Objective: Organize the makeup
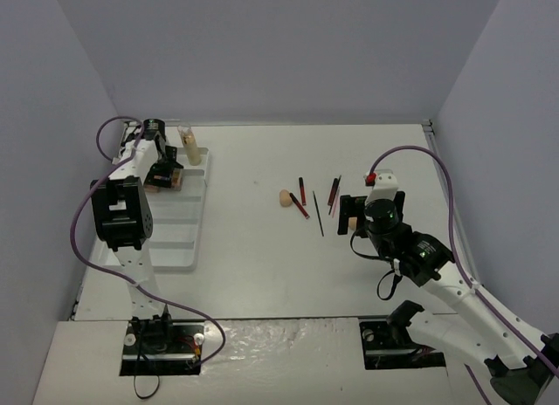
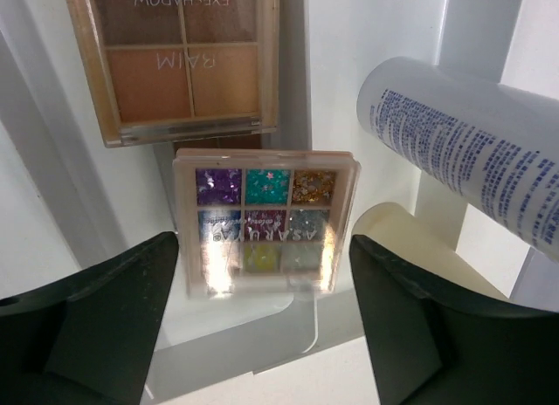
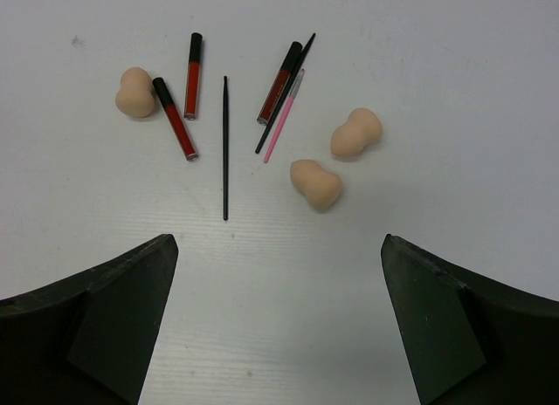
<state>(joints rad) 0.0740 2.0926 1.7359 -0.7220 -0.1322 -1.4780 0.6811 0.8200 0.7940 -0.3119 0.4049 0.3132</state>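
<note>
Tray [image 1: 179, 248], white and slotted, holds a brown eyeshadow palette [image 2: 179, 60], a glitter palette [image 2: 265, 217] and a white bottle [image 2: 472, 152], the left gripper [image 2: 264, 243] open astride the glitter palette without clamping it, while the right gripper [image 3: 279, 239], fully open and empty, hangs over three peach sponges [image 3: 316, 183], red tubes [image 3: 175, 117] and thin brushes [image 3: 224, 147] on the table [image 1: 262, 248].

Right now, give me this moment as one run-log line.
left tool: open, facing glitter palette in white tray | right tool: open, empty, over table | unsorted: three sponges, red tubes, thin brushes
</note>
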